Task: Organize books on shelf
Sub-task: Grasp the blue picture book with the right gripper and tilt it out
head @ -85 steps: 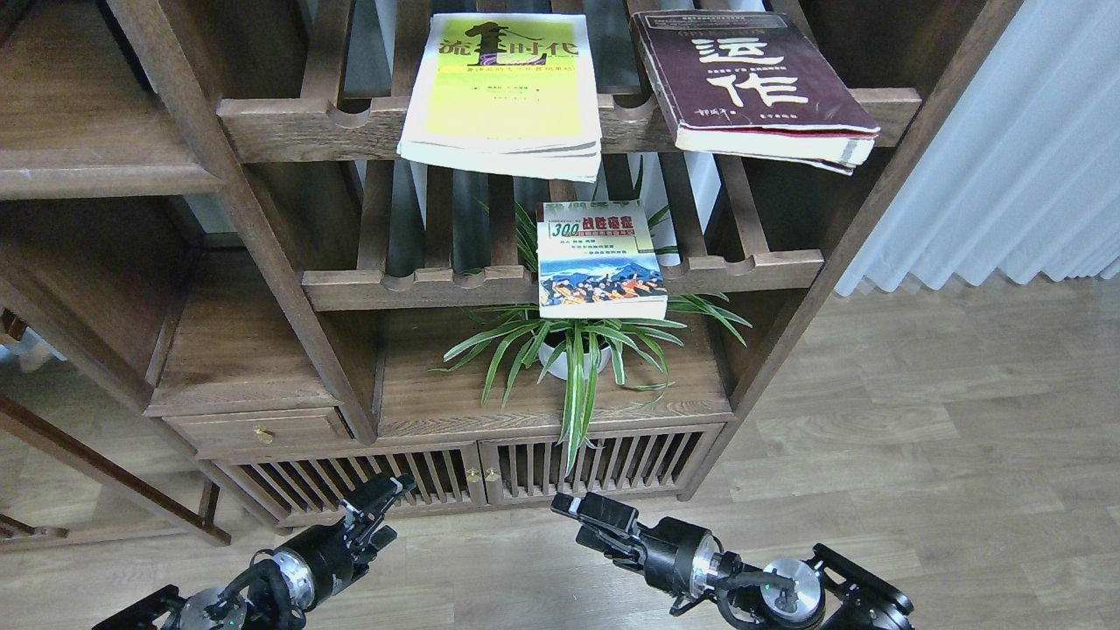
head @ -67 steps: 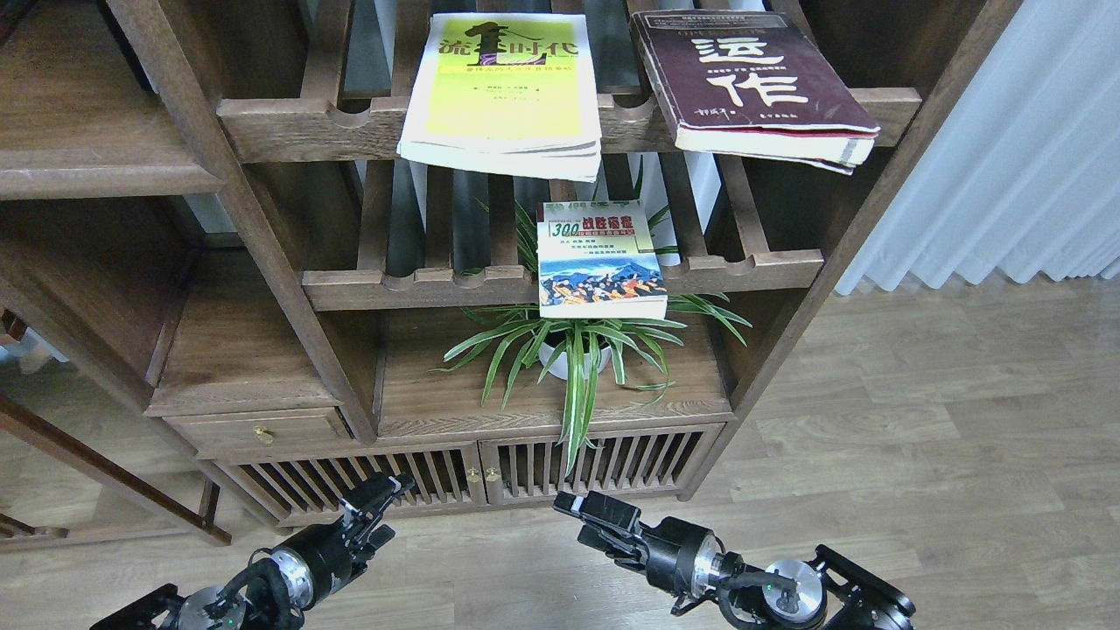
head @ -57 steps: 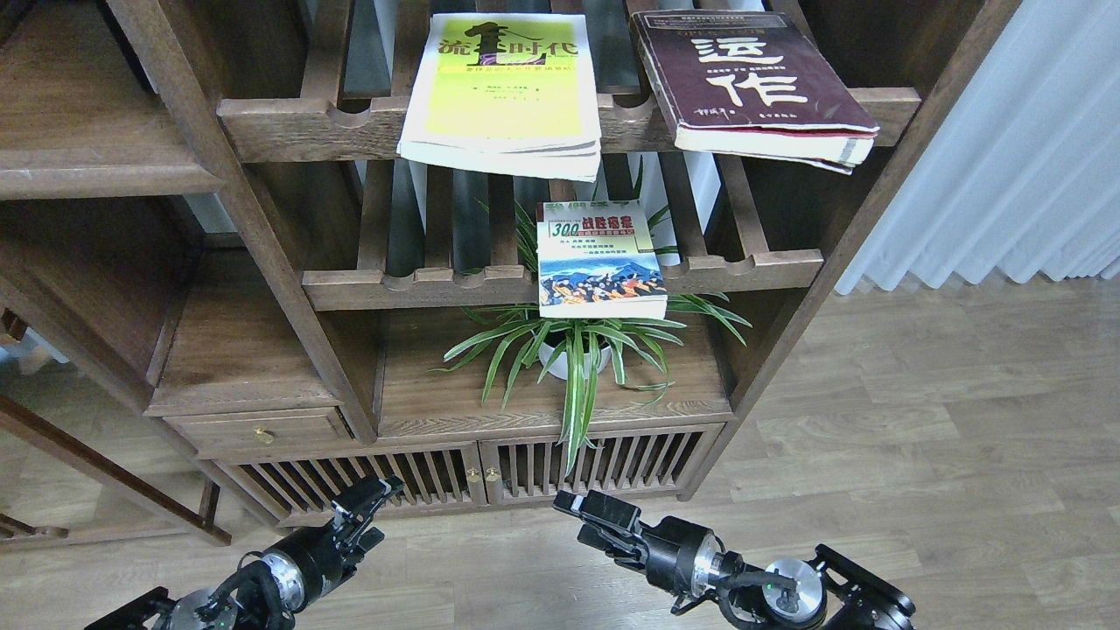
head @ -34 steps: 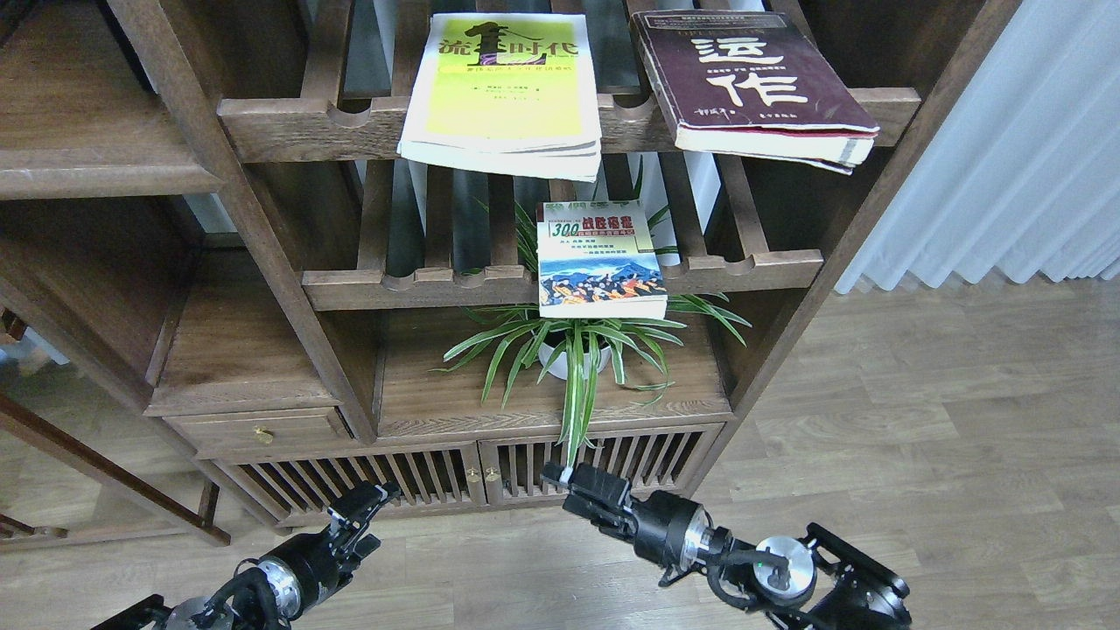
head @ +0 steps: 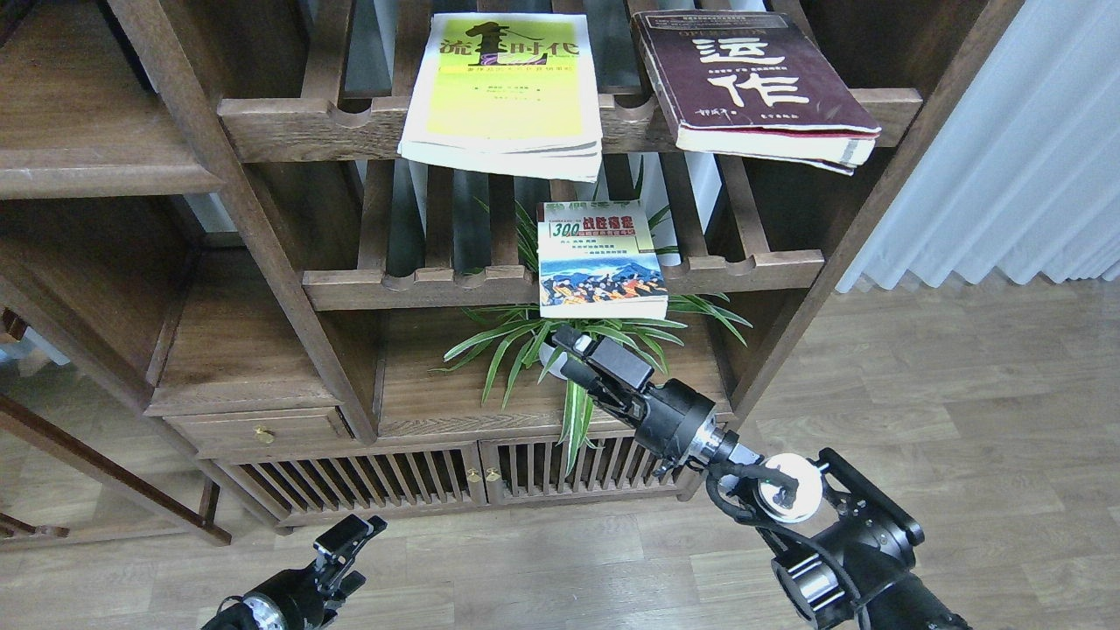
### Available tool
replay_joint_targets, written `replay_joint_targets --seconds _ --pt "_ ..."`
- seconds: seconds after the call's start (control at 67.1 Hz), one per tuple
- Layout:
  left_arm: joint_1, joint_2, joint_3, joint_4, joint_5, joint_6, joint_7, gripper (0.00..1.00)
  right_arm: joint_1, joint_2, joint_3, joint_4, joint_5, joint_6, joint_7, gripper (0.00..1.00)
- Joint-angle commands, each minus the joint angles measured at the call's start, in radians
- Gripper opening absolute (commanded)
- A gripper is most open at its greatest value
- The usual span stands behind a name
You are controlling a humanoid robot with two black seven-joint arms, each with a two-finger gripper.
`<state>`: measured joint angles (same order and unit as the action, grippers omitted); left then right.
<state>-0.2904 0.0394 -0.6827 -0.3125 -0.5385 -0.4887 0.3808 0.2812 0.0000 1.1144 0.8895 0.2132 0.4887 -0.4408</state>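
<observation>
The large yellow-and-white book (head: 503,87) and the thick maroon book (head: 752,83) lie flat on the top slatted rack, overhanging its front rail. The smaller "300" book (head: 599,258) lies on the lower slatted rack, also overhanging. A solid plank shelf (head: 79,166) is at the upper left. My right gripper (head: 564,352) is raised just below the front edge of the "300" book, in front of the plant. Its fingers are slightly apart and hold nothing. My left gripper (head: 354,547) is low by the floor, small and dark.
A spider plant in a white pot (head: 569,359) stands on the plank under the "300" book, its leaves behind my right gripper. Slatted cabinet doors (head: 472,477) are below. More plank shelves (head: 236,350) are at left. A white curtain (head: 1006,157) hangs at right.
</observation>
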Motion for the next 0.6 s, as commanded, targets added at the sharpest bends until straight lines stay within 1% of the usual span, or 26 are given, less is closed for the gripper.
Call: replay_joint_targets --seconds 0.0,0.283,0.417,0.581 --pt "0.002 0.002 -0.001 0.000 -0.003 0.000 0.000 1.00 0.018 0.000 0.030 0.002 -0.001 -0.031 0.007 1.00" --pt "0.002 0.002 -0.001 0.001 -0.003 0.000 0.000 1.00 0.052 0.000 0.038 -0.024 -0.006 -0.110 0.013 1.00" --pt "0.001 0.000 -0.001 0.000 -0.005 0.000 0.000 1.00 0.093 0.000 0.039 -0.070 -0.006 -0.148 0.014 0.99" --pt "0.001 0.000 -0.001 0.001 -0.005 0.000 0.000 1.00 0.151 0.000 0.044 -0.138 -0.008 -0.170 0.060 0.99"
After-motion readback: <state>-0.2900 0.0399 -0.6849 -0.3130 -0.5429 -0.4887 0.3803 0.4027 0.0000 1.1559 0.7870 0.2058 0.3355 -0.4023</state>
